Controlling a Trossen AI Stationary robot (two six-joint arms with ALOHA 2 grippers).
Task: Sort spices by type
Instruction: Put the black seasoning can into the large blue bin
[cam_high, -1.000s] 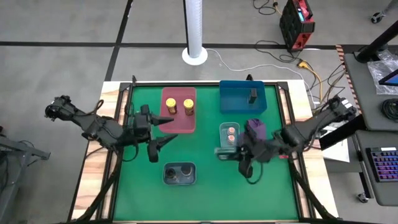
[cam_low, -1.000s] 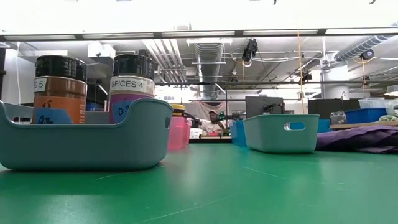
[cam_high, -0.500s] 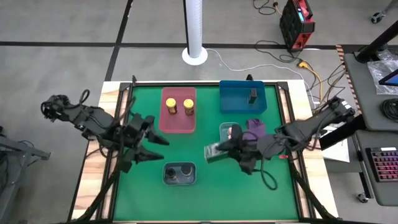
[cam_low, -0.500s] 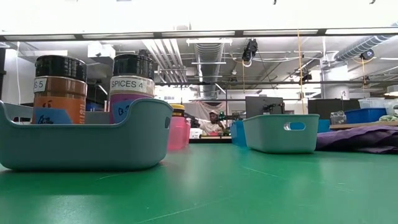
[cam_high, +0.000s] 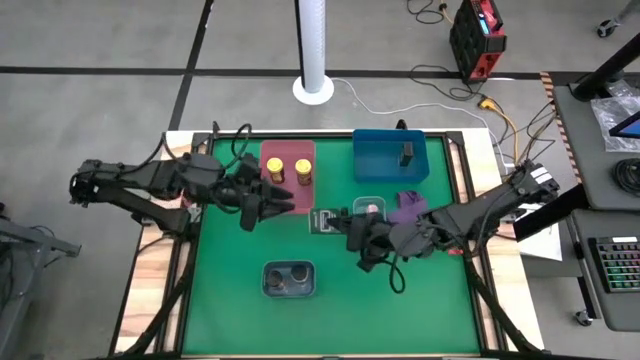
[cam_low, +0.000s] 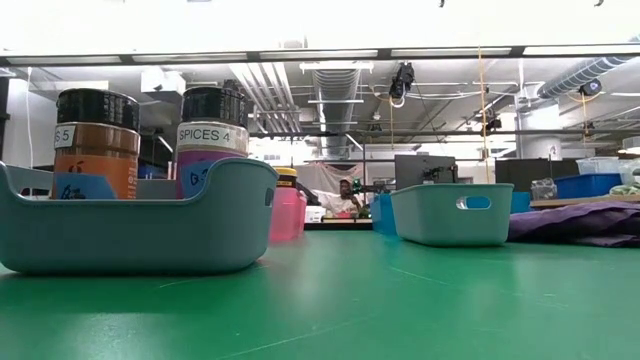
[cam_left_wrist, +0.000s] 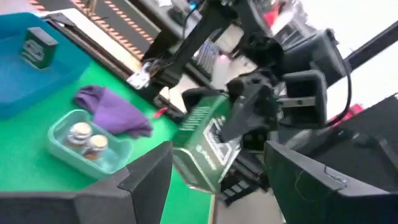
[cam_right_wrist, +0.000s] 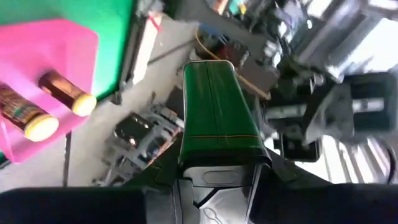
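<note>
A slim dark green rectangular spice tin (cam_high: 325, 220) hangs over the table's middle, with my right gripper (cam_high: 346, 226) shut on it. My left gripper (cam_high: 285, 203) is open and points at the tin from the left, a short gap away; its fingers (cam_left_wrist: 149, 180) frame the tin (cam_left_wrist: 208, 146). Two yellow-lidded jars (cam_high: 288, 171) stand in the pink tray (cam_high: 268, 195). Another dark rectangular jar (cam_high: 407, 153) stands in the blue tray (cam_high: 375, 165). Two round dark-lidded jars (cam_low: 97, 140) stand in the grey tray (cam_high: 290, 290). Tiny pinkish jars (cam_left_wrist: 86, 138) sit in a small clear tray (cam_left_wrist: 62, 146). My right gripper pinches one end of the green tin (cam_right_wrist: 214, 155) between its two fingers. The fingers come roughly level from the table's right and lie along the tin. The tin sticks out ahead of them toward my left gripper, lifted clear of the table.
A purple cloth (cam_high: 410, 208) lies by the small clear tray, partly under my right arm. Bare green mat (cam_high: 230, 290) shows along the near side on both sides of the grey tray. The low view shows neither gripper.
My right gripper has carried the green tin toward the table's left and far side and rolled it about its length. My left gripper has rolled, with its fingers a little narrower.
</note>
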